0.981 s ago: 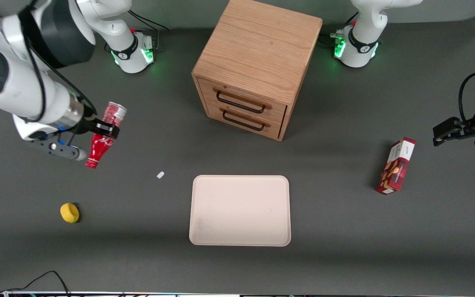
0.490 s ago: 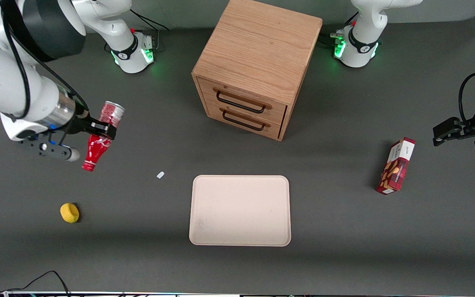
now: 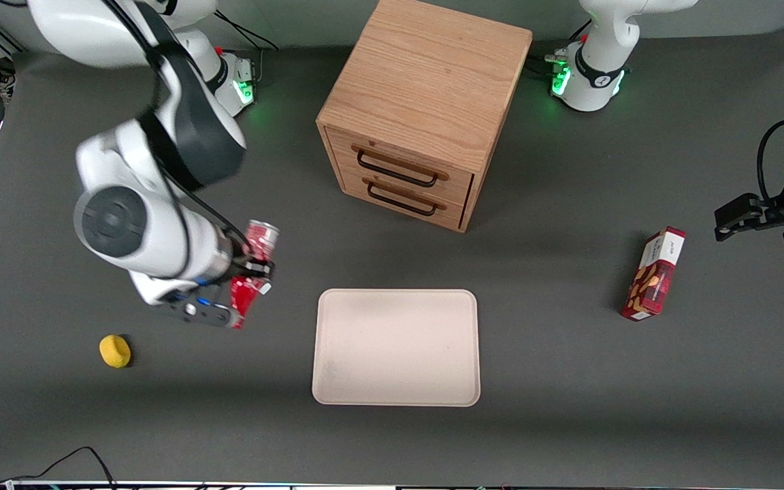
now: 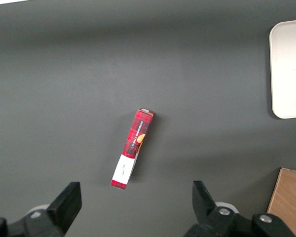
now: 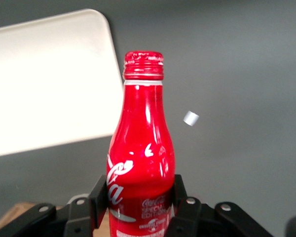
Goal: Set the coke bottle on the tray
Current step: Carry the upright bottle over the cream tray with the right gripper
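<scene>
My right gripper (image 3: 254, 267) is shut on the coke bottle (image 3: 250, 272) and holds it off the table, beside the tray's edge toward the working arm's end. The slim red bottle (image 5: 140, 163) has white script lettering, and both black fingers (image 5: 99, 195) press on its lower body. Its silvery base end points toward the cabinet and its red cap toward the front camera. The cream-beige tray (image 3: 397, 347) lies flat on the dark table in front of the cabinet's drawers, with nothing on it. One rounded corner of the tray (image 5: 44, 84) shows past the bottle's neck.
A wooden drawer cabinet (image 3: 426, 109) stands farther from the front camera than the tray. A yellow ball (image 3: 115, 351) lies toward the working arm's end, nearer the camera than the gripper. A red snack box (image 3: 653, 274) lies toward the parked arm's end. A small white scrap (image 5: 190, 118) lies near the bottle.
The right arm has swung toward the tray with the bottle still gripped, from out near the working arm's end to just beside the tray's edge. It is also nearer the front camera.
</scene>
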